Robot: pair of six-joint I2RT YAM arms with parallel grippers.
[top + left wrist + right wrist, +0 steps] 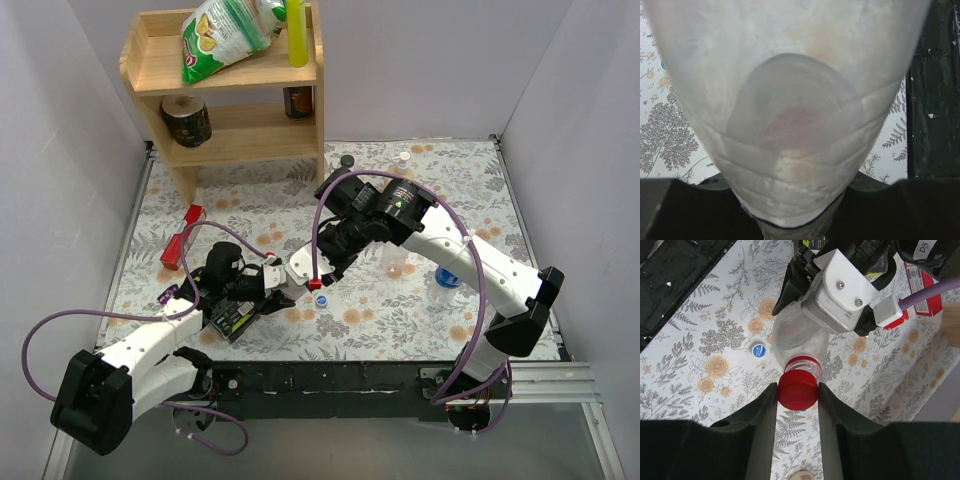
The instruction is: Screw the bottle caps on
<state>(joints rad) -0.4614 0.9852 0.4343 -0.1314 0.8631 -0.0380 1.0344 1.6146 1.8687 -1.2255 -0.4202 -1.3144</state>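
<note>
My right gripper (pixel 797 396) is shut on the red cap (pixel 797 390) and holds it against the threaded mouth of a clear plastic bottle (pixel 797 337). My left gripper (pixel 272 282) is shut on that bottle's body and holds it tilted above the table. In the left wrist view the bottle (pixel 795 100) fills the frame and hides the fingertips. In the top view the red cap (pixel 318 285) and right gripper (pixel 320 276) are at table centre. A blue-white cap (pixel 758 350) lies on the floral cloth beside the bottle. It also shows in the top view (pixel 322 298).
Two more clear bottles stand right of centre, one plain (pixel 395 262) and one with a blue top (pixel 447 278). A wooden shelf (pixel 230 90) stands at the back left. A red box (pixel 182 240) lies at the left. A white cap (pixel 403 156) and a black cap (pixel 347 160) lie at the back.
</note>
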